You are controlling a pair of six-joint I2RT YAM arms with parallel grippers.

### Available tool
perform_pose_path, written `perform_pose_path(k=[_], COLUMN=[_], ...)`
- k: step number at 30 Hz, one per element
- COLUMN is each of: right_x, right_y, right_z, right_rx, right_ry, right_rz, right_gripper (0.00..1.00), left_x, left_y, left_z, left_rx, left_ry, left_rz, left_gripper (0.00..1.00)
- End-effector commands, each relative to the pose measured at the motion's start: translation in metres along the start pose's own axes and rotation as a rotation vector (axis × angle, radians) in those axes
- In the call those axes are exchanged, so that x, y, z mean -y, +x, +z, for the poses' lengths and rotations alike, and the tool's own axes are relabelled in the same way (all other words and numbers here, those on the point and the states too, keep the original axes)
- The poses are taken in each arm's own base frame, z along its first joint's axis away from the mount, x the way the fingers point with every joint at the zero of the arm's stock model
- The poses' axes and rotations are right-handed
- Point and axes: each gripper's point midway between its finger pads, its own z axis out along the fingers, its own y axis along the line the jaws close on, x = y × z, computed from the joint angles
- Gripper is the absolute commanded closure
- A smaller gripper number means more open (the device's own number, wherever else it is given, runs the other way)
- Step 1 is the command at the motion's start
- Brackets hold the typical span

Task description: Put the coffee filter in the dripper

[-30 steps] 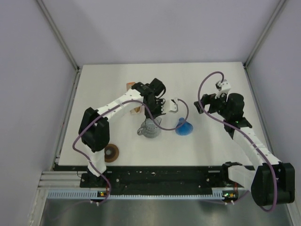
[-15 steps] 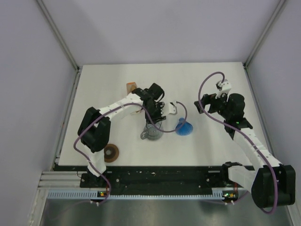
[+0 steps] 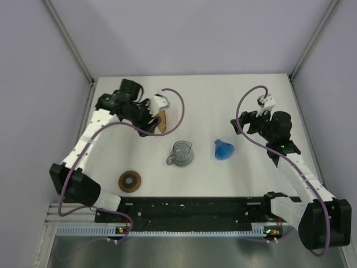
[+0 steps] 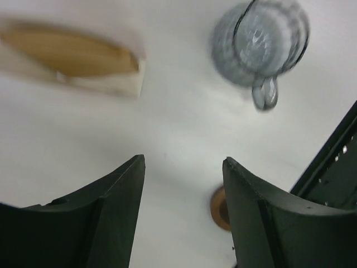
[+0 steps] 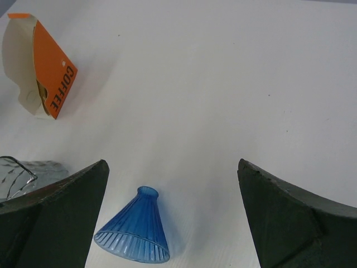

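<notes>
1. The dripper (image 5: 134,230) is a small blue ribbed plastic cone. It seems to lie on its side on the white table (image 5: 234,84), with its narrow open neck pointing toward the far side.
2. It sits to the right of the grey see-through glass jug (image 3: 181,153), near it but not touching.
3. The coffee filter (image 4: 67,53) shows only as thin tan-brown paper in the open mouth of the orange-and-white pack (image 5: 53,70). The pack lies beyond the jug and to its left, well apart from it. A single sheet cannot be told from the rest.

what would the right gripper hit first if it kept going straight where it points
Probably bare table just beyond the blue dripper, which lies on its side near the open right gripper; depth is unclear.
</notes>
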Motion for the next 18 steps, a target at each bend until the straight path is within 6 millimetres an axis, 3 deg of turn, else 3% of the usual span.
perform_pose_path(k=[1,3,7,15,18], right_x=[-0.015,-0.018,-0.022,-0.025,-0.026], right_y=[-0.034,-0.035,-0.038,-0.038,-0.038], right_z=[-0.002,-0.002,-0.004,-0.006,-0.007], right_rx=[0.096,0.099,0.108,0.116,0.118], right_ry=[-0.049,-0.064,-0.079,-0.088,-0.09], right_rz=[-0.036,-0.033,-0.032,-0.031,-0.034], right_gripper=[0.01,0.02,0.02,0.02,0.02], left_x=[0.017,0.025,0.033,0.054,0.061], left_y=[0.108,0.149,0.203,0.251,0.256], left_z=[-0.039,-0.037,-0.019,0.013,0.022], left_rx=[-0.166,-0.235,-0.328,-0.406,-0.405], left_ry=[-0.022,-0.06,-0.154,-0.15,-0.117], left_rz=[-0.235,-0.299,-0.357,-0.383,-0.392], left_gripper=[0.37,0.38,0.45,0.5,0.5])
